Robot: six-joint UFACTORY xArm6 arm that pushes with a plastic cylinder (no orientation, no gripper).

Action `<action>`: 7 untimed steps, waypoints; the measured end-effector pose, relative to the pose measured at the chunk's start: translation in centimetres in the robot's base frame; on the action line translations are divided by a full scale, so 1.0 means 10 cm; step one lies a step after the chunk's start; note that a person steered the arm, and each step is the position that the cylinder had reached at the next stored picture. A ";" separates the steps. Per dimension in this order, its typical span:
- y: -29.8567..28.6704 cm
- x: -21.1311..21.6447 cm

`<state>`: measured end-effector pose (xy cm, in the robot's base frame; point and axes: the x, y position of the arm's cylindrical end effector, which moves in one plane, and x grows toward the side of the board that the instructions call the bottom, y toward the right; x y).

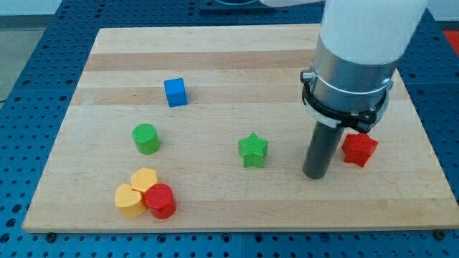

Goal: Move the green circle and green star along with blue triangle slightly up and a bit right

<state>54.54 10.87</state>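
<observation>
**A:** Where is my tip (315, 174) right now?

**B:** Down on the worktop (215, 57), in the lower right of the frame. There is no gripper to report open or closed: the arm ends in a plain dark rod, standing upright under a wide white and grey housing.

**A:** What sits closest to it?

**B:** A red block (359, 148), star-like in outline, just beside the rod on the view's right and slightly higher. Whether the rod touches it I cannot tell.

**A:** And the task's blocks?

**B:** The green star (253, 150) lies to the view's left of my tip, near but clearly apart, a little above the tip's level. One of its points aims toward the view's top; it has no long axis to speak of. The green circle (145, 137) is farther left, well apart from the star, a round upright cylinder with no direction to it.

**A:** The blue one?

**B:** The only blue piece is a blue block (175, 92) in the upper left part of the board, above and to the right of the green circle. It looks like a cube to me, turned slightly askew to the worktop's edges.

**A:** Anything else?

**B:** A tight cluster at the lower left: a yellow heart-shaped block, a yellow hexagonal block and a red cylinder (161, 201), all touching.
</observation>
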 end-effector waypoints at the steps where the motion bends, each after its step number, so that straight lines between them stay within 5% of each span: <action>1: -0.04 0.08; 3: -0.60 0.74; 7: -1.83 0.46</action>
<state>59.15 -7.47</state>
